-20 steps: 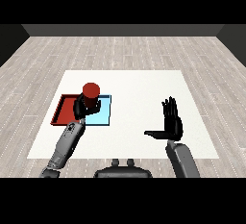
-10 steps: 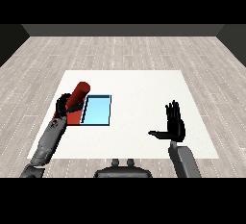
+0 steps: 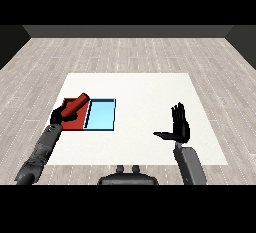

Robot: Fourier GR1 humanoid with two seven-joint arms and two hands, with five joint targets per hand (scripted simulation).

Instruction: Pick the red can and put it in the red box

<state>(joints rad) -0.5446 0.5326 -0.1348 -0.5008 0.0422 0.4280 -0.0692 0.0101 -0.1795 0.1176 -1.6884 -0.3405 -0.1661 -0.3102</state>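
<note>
Red can [image 3: 76,104], held tilted in the curled left robot hand [image 3: 60,115] above the red tray [image 3: 66,122], long axis rising up-right toward the light blue tray [image 3: 101,115]; right robot hand [image 3: 179,128] open, well apart over the desk [image 3: 145,89].

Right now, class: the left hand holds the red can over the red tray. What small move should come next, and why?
Probably lower the left hand a little and then let go. Its fingers are curled round the red can, which is tilted above the red tray, not visibly resting in it. The light blue tray lies just beside it, so go straight down. The right hand is open, far off.
</note>
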